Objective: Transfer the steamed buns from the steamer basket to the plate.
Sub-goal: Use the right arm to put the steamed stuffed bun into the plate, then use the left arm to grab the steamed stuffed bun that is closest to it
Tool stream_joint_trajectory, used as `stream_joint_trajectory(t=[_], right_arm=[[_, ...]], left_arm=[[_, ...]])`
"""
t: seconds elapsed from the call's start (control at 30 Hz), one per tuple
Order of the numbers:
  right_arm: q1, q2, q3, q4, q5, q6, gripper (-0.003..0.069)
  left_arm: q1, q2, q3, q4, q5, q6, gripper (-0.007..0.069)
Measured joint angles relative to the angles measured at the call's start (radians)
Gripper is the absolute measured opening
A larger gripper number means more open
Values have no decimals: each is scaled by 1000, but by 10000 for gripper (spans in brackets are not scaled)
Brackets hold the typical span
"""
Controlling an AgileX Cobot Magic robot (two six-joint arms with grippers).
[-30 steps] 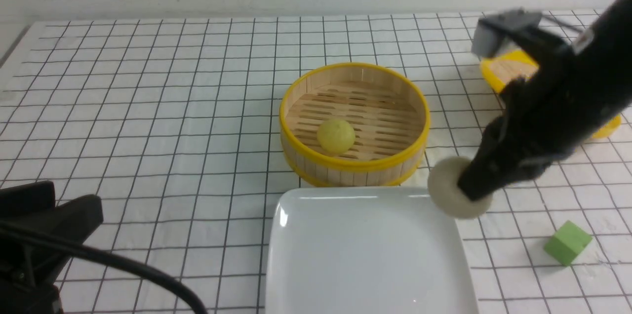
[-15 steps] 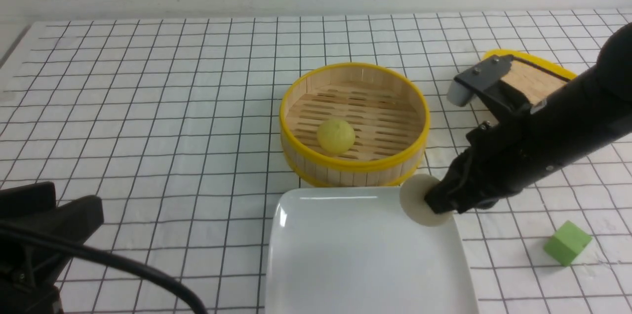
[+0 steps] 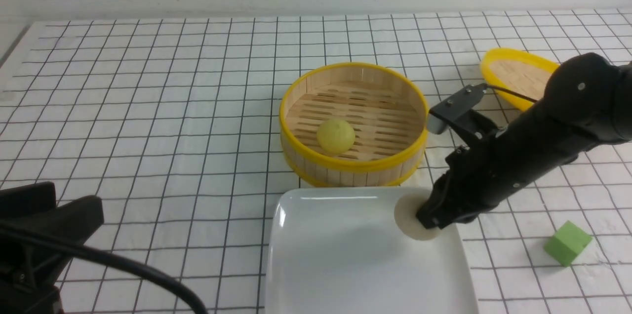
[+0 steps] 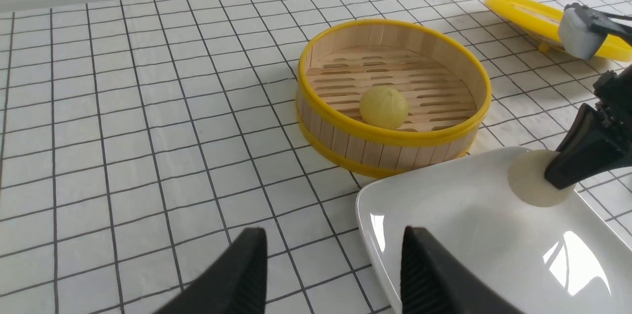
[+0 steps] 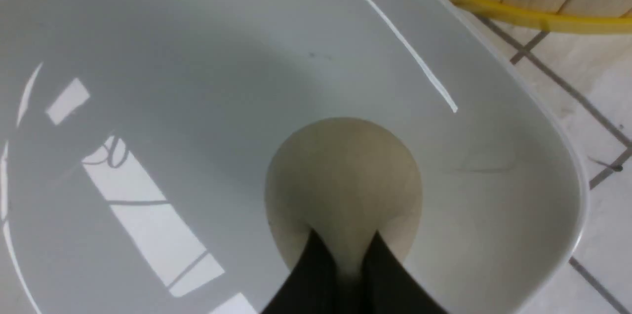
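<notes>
My right gripper (image 3: 427, 220) is shut on the beige-white steamed bun (image 3: 408, 217), pinching its edge (image 5: 345, 176). The bun sits low at the white plate's (image 3: 345, 255) far right corner; contact with the plate cannot be told. The pale yellow bun (image 3: 335, 135) lies on the slatted floor of the steamer basket (image 3: 345, 172), just behind the plate. At the near left, my left gripper (image 4: 333, 250) hangs open and empty over the grid cloth, beside the plate's left edge (image 4: 375, 235).
The shallow yellow-rimmed lid (image 3: 516, 74) lies at the back right, behind my right arm. A green cube (image 3: 568, 242) rests on the cloth right of the plate. The grid cloth runs left to the table edge (image 3: 12, 42).
My right gripper has carried the beige-white bun leftward and down, from beside the plate's far right corner to over the plate. The left gripper has stayed still.
</notes>
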Motion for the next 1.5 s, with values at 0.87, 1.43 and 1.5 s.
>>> stream_joint_trajectory(t=[0.87,1.43,1.5], right_arm=[[0,-123,0,97,-17,-90,548],[0,-870,2,10,-85,-48,536],[0,-941,2,-43,-74,12,531]], left_arm=[[0,0,0,17,0,0,389],[0,2,0,9,16,0,389],[0,16,0,-20,24,1,389]])
